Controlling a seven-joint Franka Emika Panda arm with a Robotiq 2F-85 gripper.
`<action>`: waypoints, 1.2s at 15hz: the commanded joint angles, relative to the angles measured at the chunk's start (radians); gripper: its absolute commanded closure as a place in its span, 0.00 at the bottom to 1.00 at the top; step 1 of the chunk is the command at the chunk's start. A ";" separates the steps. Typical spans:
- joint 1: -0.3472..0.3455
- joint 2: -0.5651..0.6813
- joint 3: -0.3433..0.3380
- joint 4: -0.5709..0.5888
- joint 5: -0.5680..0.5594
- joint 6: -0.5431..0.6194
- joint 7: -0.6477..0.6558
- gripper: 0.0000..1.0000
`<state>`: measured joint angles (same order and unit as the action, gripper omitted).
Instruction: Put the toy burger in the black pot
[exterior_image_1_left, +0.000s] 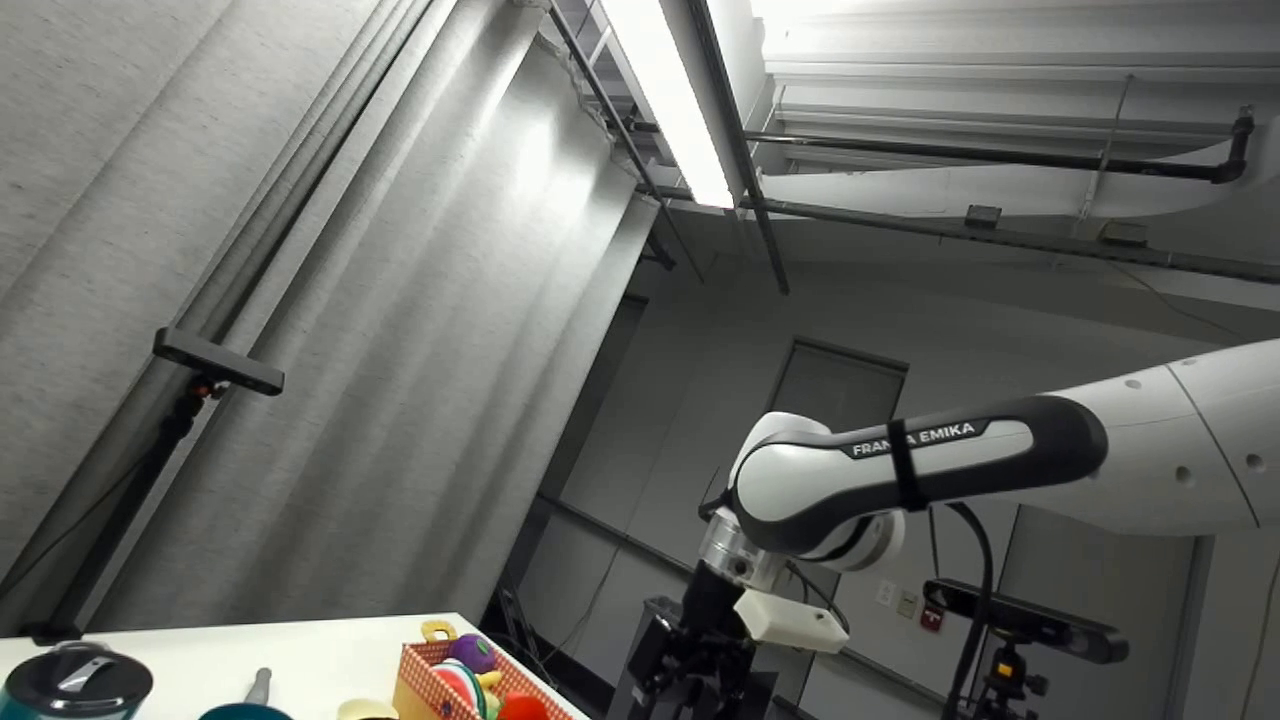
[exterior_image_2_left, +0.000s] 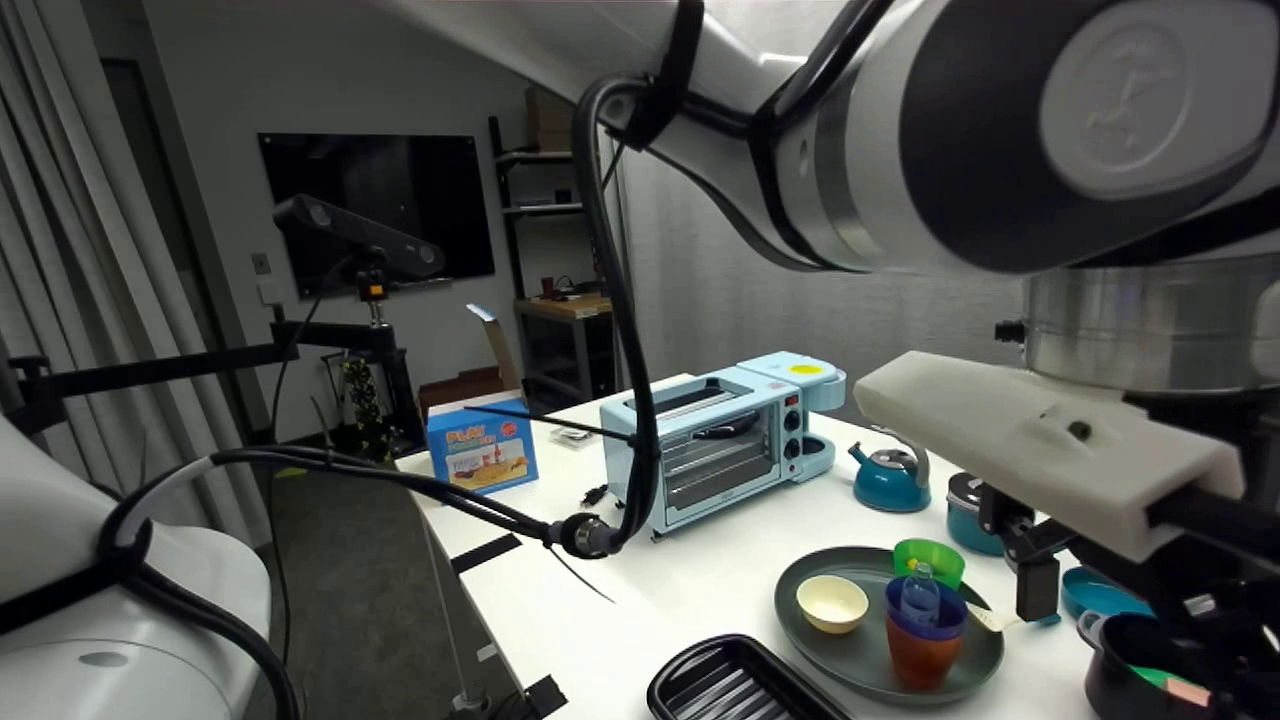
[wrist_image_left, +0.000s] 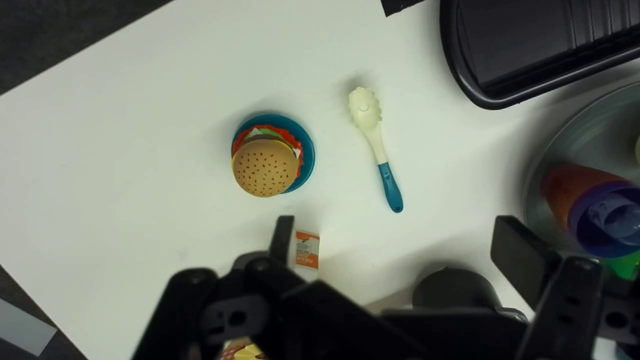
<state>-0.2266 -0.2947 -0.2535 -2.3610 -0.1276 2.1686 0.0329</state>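
Note:
The toy burger (wrist_image_left: 265, 167) has a seeded tan bun with red, green and yellow layers. It sits on a small teal dish (wrist_image_left: 308, 160) in the wrist view. The black pot (exterior_image_2_left: 1120, 668) stands at the lower right in an exterior view and holds green and pinkish items. A dark rounded side, apparently of this pot (wrist_image_left: 452, 289), shows in the wrist view, partly hidden by the gripper. My gripper (wrist_image_left: 394, 237) is open and empty above the table, apart from the burger. It also shows in an exterior view (exterior_image_1_left: 690, 665). The burger is out of view in both exterior views.
A cream spoon with teal handle (wrist_image_left: 375, 132) lies beside the burger. An orange juice carton (wrist_image_left: 307, 250) is near the left finger. A black tray (wrist_image_left: 465, 75) and a grey plate (exterior_image_2_left: 800, 640) with cups and bowls stand close by. A toaster oven (exterior_image_2_left: 720, 450) and kettle (exterior_image_2_left: 890, 480) are farther back.

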 joint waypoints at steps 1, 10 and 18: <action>-0.024 0.011 0.011 -0.047 0.000 0.084 0.059 0.00; -0.047 0.092 0.005 -0.060 -0.001 0.118 0.119 0.00; -0.042 0.090 0.008 -0.061 0.003 0.090 0.102 0.00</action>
<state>-0.2603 -0.2054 -0.2535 -2.4241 -0.1272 2.2612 0.1370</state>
